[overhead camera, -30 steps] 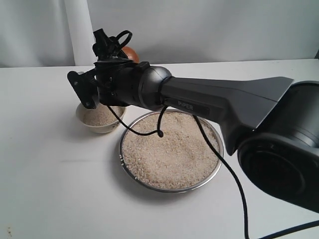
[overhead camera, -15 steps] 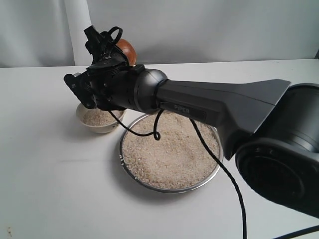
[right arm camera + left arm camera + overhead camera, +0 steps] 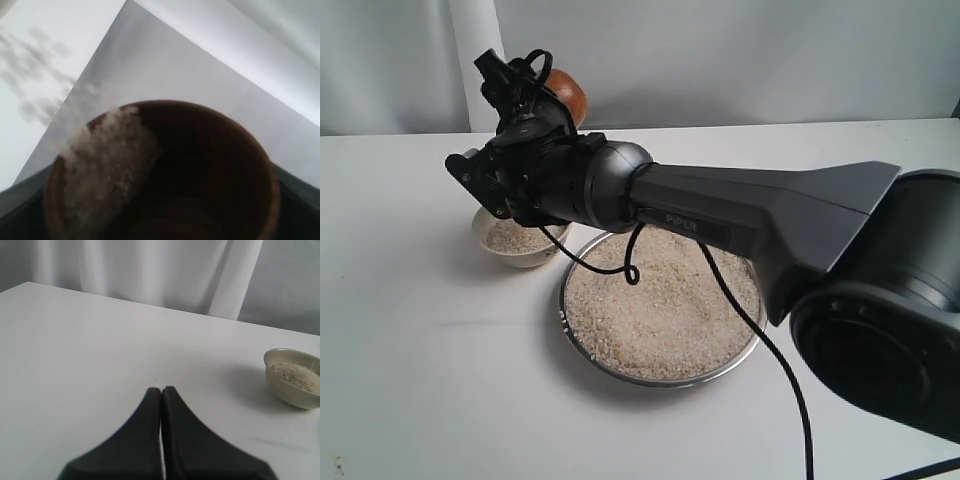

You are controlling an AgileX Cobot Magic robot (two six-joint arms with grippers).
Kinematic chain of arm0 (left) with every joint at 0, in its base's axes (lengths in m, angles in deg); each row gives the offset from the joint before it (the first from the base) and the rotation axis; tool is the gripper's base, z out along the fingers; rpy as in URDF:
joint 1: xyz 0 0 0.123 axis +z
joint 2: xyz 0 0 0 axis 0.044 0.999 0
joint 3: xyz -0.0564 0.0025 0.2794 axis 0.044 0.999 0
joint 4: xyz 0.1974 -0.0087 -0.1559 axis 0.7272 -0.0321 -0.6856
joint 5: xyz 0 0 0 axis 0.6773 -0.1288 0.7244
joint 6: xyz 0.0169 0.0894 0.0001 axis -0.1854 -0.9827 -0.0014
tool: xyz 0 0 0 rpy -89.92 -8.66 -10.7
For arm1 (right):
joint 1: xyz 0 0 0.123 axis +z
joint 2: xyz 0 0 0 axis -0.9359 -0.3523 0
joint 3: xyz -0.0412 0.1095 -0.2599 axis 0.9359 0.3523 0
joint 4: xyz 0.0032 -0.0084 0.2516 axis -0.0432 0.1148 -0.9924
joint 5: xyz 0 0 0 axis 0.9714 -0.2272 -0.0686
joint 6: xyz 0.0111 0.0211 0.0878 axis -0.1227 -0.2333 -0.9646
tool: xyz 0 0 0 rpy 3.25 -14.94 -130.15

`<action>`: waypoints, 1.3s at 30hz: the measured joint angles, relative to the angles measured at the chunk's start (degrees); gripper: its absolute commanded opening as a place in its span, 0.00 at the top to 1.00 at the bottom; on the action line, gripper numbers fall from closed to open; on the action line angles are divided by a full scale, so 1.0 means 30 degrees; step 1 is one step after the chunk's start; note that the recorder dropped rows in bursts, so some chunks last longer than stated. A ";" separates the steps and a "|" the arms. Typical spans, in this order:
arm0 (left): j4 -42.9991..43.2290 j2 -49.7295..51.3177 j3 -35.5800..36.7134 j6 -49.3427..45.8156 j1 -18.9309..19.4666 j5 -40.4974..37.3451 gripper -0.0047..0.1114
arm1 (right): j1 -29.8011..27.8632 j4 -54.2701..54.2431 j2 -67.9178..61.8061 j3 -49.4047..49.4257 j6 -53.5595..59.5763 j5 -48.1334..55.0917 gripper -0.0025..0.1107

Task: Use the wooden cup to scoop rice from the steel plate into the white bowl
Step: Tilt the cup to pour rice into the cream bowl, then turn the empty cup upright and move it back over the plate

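- Up and toward the back wall goes the right arm's wrist since a second ago, rolling as it climbs, so the wooden cup [image 3: 565, 95] now shows more fully above the black housing than it did before.
- Exterior view: the right gripper [image 3: 542, 92] pinches the wooden cup, jaws spread wide around its rounded body (the fingers themselves are mostly hidden by cables and the wrist housing).
- Exterior view: the wrist hangs above the white bowl [image 3: 513, 243] and hides its far rim; the bowl holds some rice and stands just beside the steel plate [image 3: 582, 346].
- Exterior view: the plate is heaped with rice [image 3: 665, 315] nearly to its rim, and a black cable [image 3: 632, 272] droops from the arm in a loop over the grains.
- Exterior view: the arm's long dark link crosses the far right part of the plate.
- Left wrist view: the left gripper [image 3: 161, 392] has its two black fingers pressed together, holding nothing, low over the bare white table [image 3: 100, 350].
- Left wrist view: the white bowl [image 3: 290, 396] stands well apart from those tips, rice inside, with a pale curtain [image 3: 150, 270] behind.
- Right wrist view: the cup's dark inside [image 3: 205, 160] fills the picture (tilted, it seems), with a patch of rice [image 3: 105, 165] lying along one side of the wall up to the rim.
- Right wrist view: a dark finger [image 3: 17, 205] shows against each side of the cup.
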 measured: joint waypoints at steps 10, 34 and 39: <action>0.0000 0.0000 0.0000 0.0000 0.0000 0.0000 0.96 | 0.0319 0.1347 -0.0659 0.0000 0.0075 0.0077 0.98; 0.0000 0.0000 0.0000 0.0000 0.0000 0.0000 0.96 | 0.0637 0.4458 -0.1617 0.0000 -0.0469 0.1354 0.98; 0.0000 0.0000 0.0000 0.0000 0.0000 0.0000 0.96 | 0.0846 0.4579 -0.1646 0.0000 -0.0652 0.1411 0.98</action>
